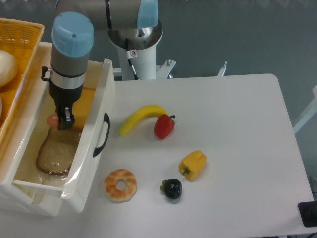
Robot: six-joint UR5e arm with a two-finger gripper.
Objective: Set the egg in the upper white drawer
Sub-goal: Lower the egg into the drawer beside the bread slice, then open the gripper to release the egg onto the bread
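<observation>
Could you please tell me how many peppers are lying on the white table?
2: a glossy red pepper touching the yellow banana's tip near the table's middle, and a yellow pepper nearer the front, beside the dark round fruit.

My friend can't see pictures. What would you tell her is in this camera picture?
A robot arm reaches down into an open white drawer, its gripper holding a small pink egg above a slice of bread. On the white table lie a banana, a red pepper, a yellow pepper, a doughnut and a dark fruit.
</observation>
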